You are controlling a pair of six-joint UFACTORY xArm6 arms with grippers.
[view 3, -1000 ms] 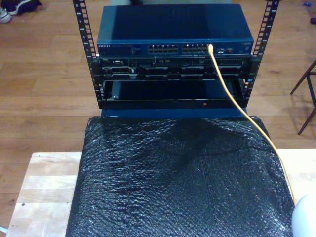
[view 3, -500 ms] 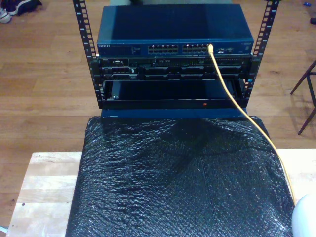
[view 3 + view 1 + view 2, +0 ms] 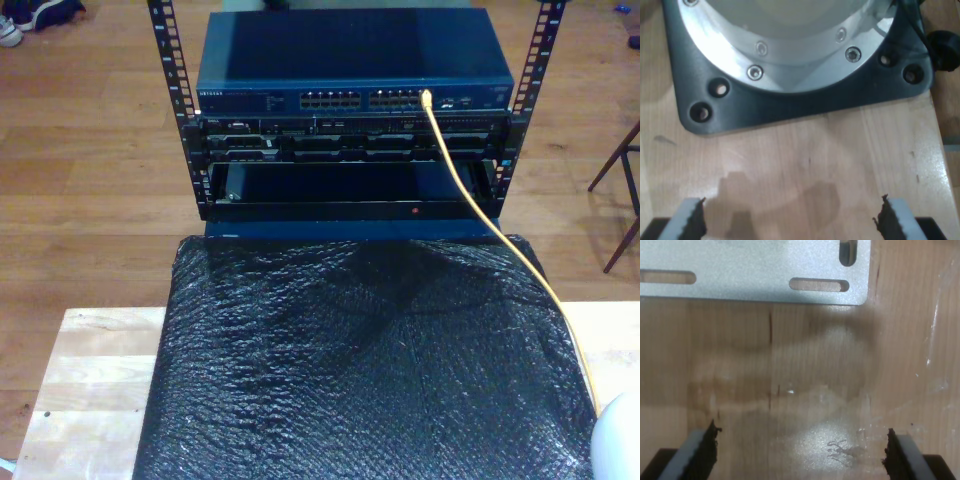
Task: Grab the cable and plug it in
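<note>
The yellow-orange cable (image 3: pixel 470 200) has one end seated in a port at the exterior view's right of the blue network switch (image 3: pixel 355 98). From there it runs down across the black sheet toward the exterior view's lower right. My first gripper (image 3: pixel 790 218) is open over bare wood, with an arm's black base plate (image 3: pixel 790 107) in front of it. My second gripper (image 3: pixel 800 445) is open too, above pale wood near a slotted metal plate (image 3: pixel 755 270). Nothing sits between either pair of fingers.
The switch sits in a black rack (image 3: pixel 190 150) above other units and an open bay. A crinkled black sheet (image 3: pixel 360 370) covers the wooden table (image 3: pixel 90 390). A white rounded body (image 3: pixel 620 440) is at the exterior view's lower right corner. A chair leg (image 3: pixel 625 200) stands at the exterior view's right.
</note>
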